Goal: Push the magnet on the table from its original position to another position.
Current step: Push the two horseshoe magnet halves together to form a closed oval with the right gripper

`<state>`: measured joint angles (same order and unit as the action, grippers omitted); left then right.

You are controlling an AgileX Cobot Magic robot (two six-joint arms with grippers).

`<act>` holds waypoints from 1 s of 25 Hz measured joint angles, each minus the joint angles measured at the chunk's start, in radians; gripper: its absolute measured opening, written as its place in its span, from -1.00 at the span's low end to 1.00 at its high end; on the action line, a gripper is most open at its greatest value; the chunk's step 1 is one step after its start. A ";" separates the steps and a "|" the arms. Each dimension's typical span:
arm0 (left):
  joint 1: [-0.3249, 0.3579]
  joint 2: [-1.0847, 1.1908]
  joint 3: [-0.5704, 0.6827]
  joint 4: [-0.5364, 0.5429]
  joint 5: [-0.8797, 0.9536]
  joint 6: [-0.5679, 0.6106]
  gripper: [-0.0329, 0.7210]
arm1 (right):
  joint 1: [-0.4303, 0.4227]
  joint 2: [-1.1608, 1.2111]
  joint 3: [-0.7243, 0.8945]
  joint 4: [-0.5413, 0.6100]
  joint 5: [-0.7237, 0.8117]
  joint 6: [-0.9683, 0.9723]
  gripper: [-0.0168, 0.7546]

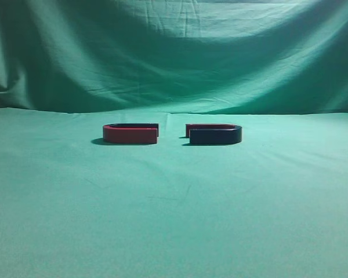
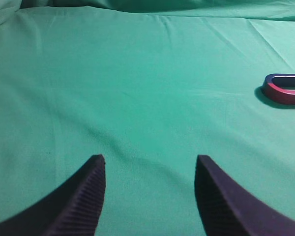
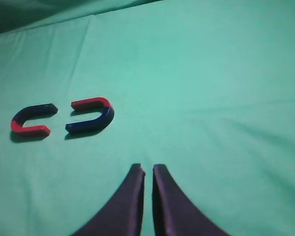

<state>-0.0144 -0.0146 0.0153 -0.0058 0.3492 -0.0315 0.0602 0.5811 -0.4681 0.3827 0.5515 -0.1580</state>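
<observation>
We have not pushed yet; left of the right magnet (image 1: 213,134) lies the left magnet (image 1: 130,133), a gap between; our left gripper (image 2: 150,189) gapes, empty; our right gripper (image 3: 148,196) (nearly closed, empty) must reach it.

The left gripper (image 2: 150,196) with dark ribbed fingers holds its jaws wide apart, while the right gripper (image 3: 148,196) has its dark fingers nearly touching.
</observation>
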 joint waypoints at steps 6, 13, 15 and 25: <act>0.000 0.000 0.000 0.000 0.000 0.000 0.07 | 0.000 0.070 -0.073 0.031 0.054 -0.066 0.26; 0.000 0.000 0.000 0.000 0.000 0.000 0.07 | 0.004 0.310 -0.270 0.031 0.254 -0.105 0.26; 0.000 0.000 0.000 0.000 0.000 0.000 0.07 | 0.043 0.398 -0.328 0.020 0.282 -0.107 0.26; 0.000 0.000 0.000 0.000 0.000 0.000 0.07 | 0.190 0.818 -0.592 -0.105 0.315 0.034 0.26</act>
<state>-0.0144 -0.0146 0.0153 -0.0058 0.3492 -0.0315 0.2505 1.3993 -1.0601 0.2779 0.8668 -0.1240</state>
